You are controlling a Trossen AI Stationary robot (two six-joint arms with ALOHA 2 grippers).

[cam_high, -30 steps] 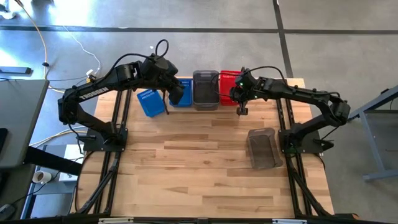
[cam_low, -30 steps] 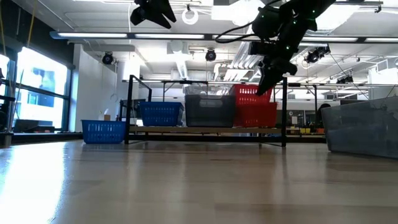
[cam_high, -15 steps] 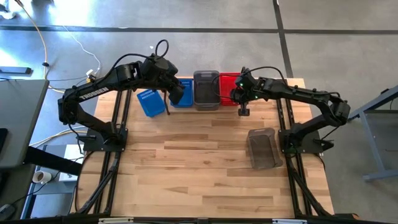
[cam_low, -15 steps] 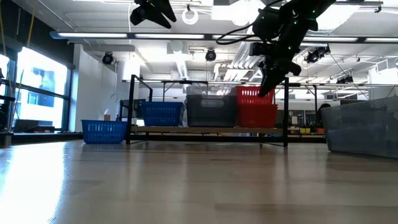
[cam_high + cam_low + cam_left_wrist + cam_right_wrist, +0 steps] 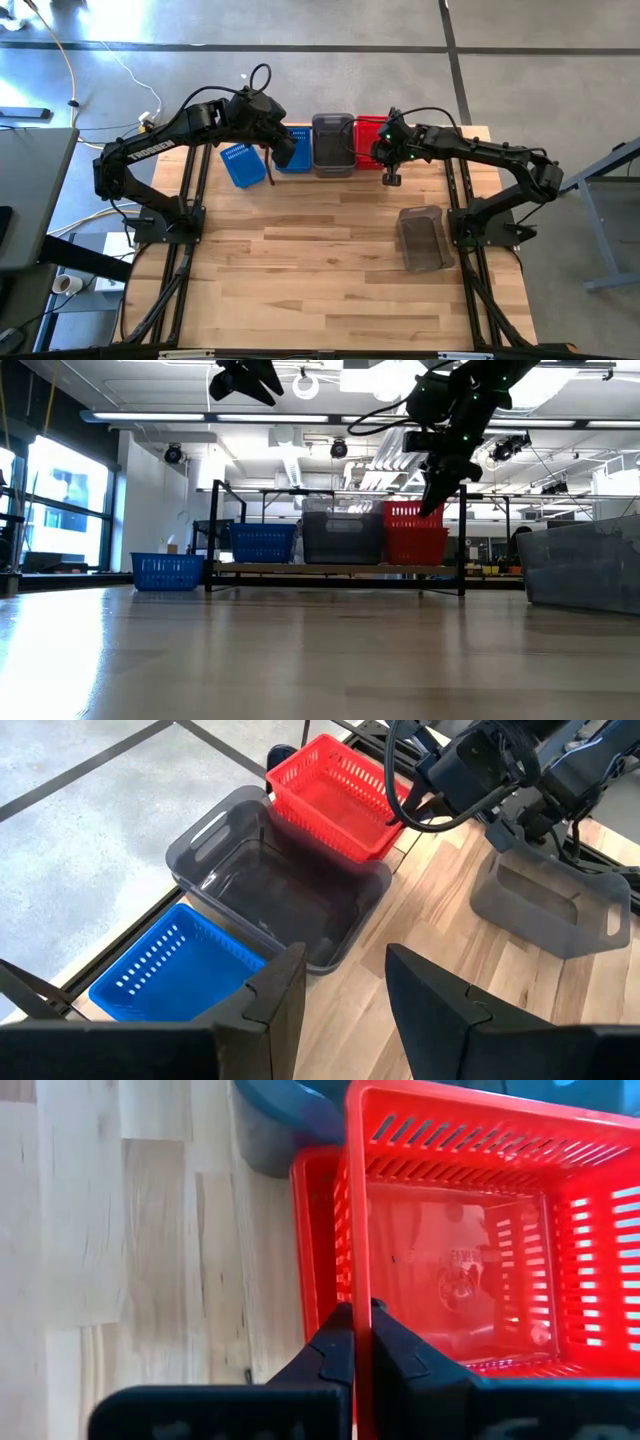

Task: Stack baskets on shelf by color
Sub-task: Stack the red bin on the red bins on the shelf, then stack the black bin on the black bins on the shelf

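Mostly done, I judge: shelf (image 5: 335, 568) carries blue, grey & red stacks. Right gripper (image 5: 362, 1342) is pinched on the rim of the top red basket (image 5: 450, 1250). Left gripper (image 5: 345, 982) hangs open above the shelf. Loose on the table: 1 blue (image 5: 241, 164), 1 grey (image 5: 423, 238) (stack counts unclear).

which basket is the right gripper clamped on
The upper red basket on the shelf: the right gripper pinches its rim; it is nested in another red one.
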